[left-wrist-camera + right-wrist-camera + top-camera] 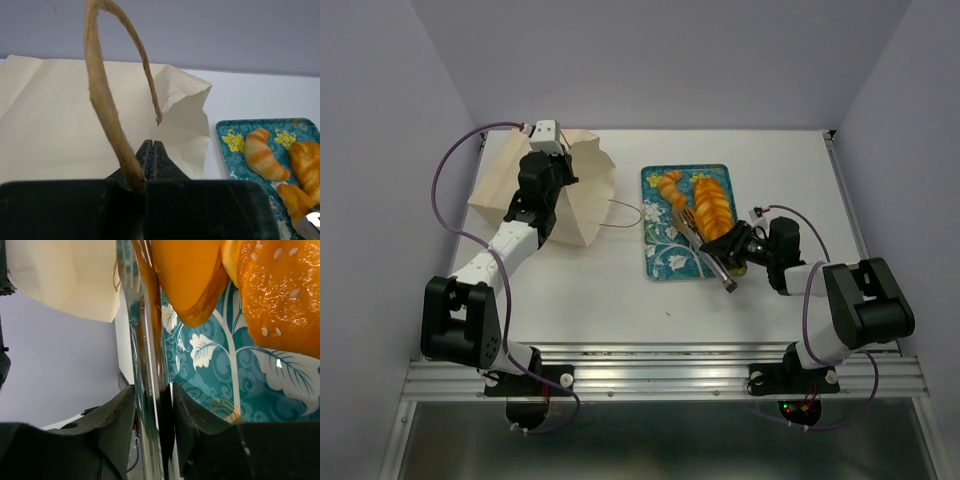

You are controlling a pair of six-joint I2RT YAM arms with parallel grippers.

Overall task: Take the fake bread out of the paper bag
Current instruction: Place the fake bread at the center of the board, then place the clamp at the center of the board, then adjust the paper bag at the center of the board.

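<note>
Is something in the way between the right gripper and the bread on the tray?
Only the metal tongs that the right gripper holds; they reach out to the braided loaf on the teal tray. Nothing else shows between them. The loaf and the croissant piece are already out of the paper bag.

On my feed, the white worktop [620, 300] sits boxed in by pale lavender panels: a back wall [660, 60], a left wall [370, 200] and a right wall [920, 150], all plain and matte. Along the near edge runs a ribbed aluminium rail [660, 365]. Below it I see a dark grey-green surface [650, 445]; whether that is floor I can't tell. The light is even and diffuse, throwing only faint shadows, with a brighter sheen on the rail.
</note>
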